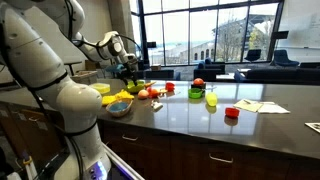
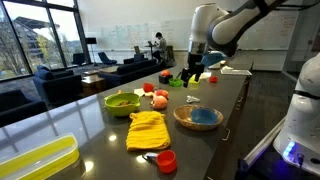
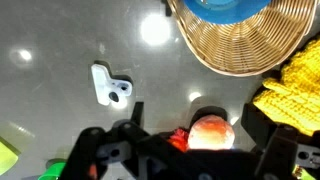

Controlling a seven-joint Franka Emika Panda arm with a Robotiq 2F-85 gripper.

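My gripper (image 3: pixel 197 118) hangs open above the dark glossy counter, with one fingertip on either side of the picture in the wrist view. Below the gap lies an orange-pink peach (image 3: pixel 210 132), with a small red thing (image 3: pixel 178 138) against its left side. Nothing is held. In both exterior views the gripper (image 1: pixel 127 68) (image 2: pixel 192 73) stays well above the counter, clear of the fruit. The peach (image 2: pixel 158 100) rests between a green bowl (image 2: pixel 122 100) and a wicker basket (image 2: pixel 197 117).
The wicker basket (image 3: pixel 250 35) holds something blue. A yellow cloth (image 3: pixel 290 85) lies beside it, and a small white object (image 3: pixel 110 85) lies on the counter. Cups in red (image 1: pixel 232 113), green (image 1: pixel 196 93) and yellow-green (image 1: pixel 211 99) stand farther along, near papers (image 1: pixel 257 105). A yellow tray (image 2: pixel 35 160) sits at one end.
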